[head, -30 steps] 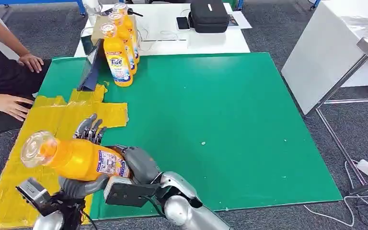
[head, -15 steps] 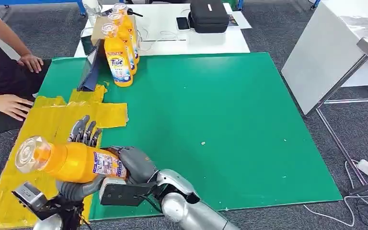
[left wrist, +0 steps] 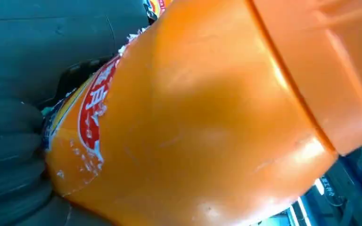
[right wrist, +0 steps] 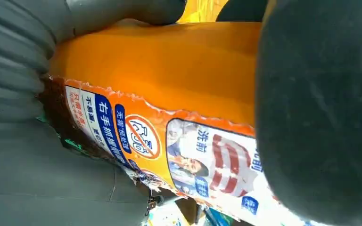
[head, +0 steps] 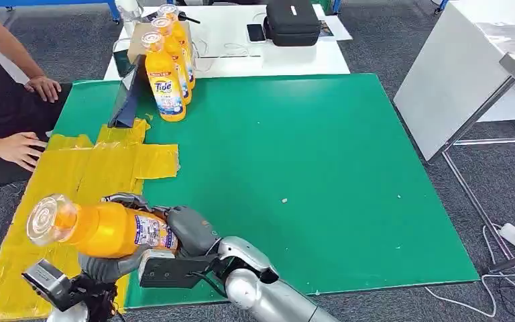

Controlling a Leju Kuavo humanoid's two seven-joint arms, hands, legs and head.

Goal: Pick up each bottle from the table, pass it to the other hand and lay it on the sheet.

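Fingers of the left hand are wrapped over the orange bottle, and the base end of that bottle is gripped by the right hand. The bottle is held on its side above the near edge of the yellow sheet, cap pointing left. Three further bottles are stood upright in a row at the far left of the green bench. A person's hand is rested beside the sheet.
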